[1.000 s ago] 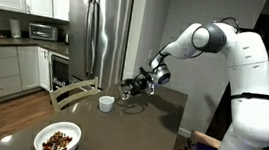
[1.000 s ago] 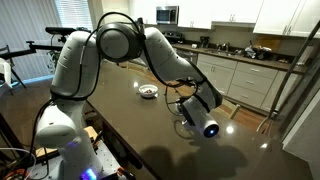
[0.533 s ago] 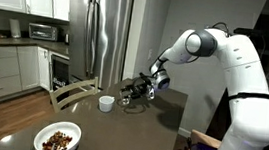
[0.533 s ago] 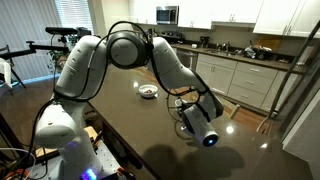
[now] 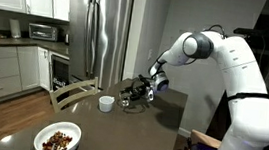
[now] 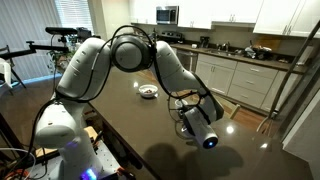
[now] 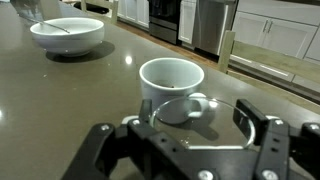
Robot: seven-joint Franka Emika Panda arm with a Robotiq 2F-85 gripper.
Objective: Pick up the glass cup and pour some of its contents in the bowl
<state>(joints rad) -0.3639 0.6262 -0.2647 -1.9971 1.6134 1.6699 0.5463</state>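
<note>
Now gripper [image 7: 185, 140] clamped round glass cup [image 7: 210, 115], low by surface [image 7: 60, 110]; white cup [image 7: 172, 85] near, bowl [image 7: 67, 33] well apart.

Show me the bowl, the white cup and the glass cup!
bowl [image 7: 66, 40], wrist view, outer wall.
white cup [image 7: 160, 100], wrist view, front wall.
glass cup [image 7: 212, 128], wrist view, clear side wall.

My arm [image 5: 210, 43] stretches out from the shoulder with the elbow high and the forearm sloping downward. My wrist is turned so that my gripper [image 5: 133, 87] lies nearly level and low. My fingers [image 7: 100, 140] are clamped on the glass cup [image 7: 225, 125].
</note>
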